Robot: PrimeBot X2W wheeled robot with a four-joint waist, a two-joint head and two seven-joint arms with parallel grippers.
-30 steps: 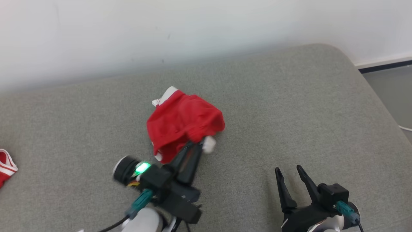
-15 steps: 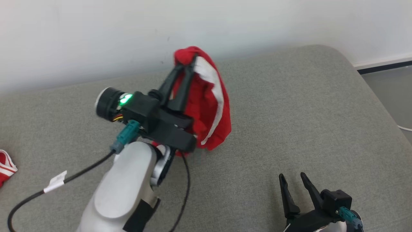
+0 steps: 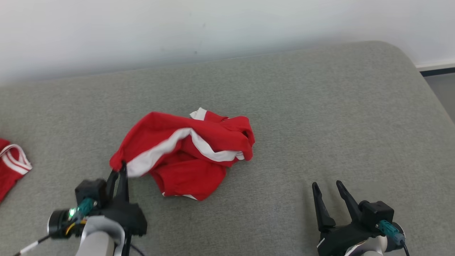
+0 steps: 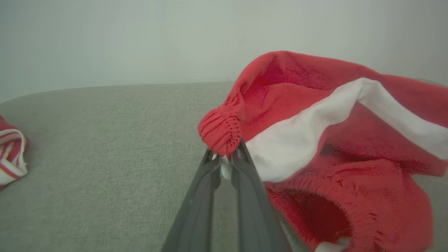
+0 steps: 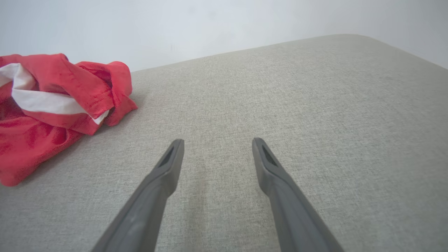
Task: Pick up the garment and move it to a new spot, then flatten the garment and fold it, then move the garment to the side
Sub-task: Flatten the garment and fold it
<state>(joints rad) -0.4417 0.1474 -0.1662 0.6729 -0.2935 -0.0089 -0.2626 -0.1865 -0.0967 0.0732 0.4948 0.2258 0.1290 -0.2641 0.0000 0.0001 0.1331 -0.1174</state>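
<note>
While a moment ago the left gripper point(image 3: 119, 170) held the red-and-white shorts point(image 3: 188, 153) high in the air, it has swung down and leftward. Its fingers are pinched on a waistband corner, and the shorts lie crumpled mid-way across the grey cushion point(image 3: 320, 106). The right gripper point(image 3: 326, 183) waits wide open, well apart. The move looks done, so flattening is probably next.

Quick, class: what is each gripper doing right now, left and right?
Left gripper: jaws closed on an edge of the red garment.
Right gripper: jaws open, holding nothing.
</note>
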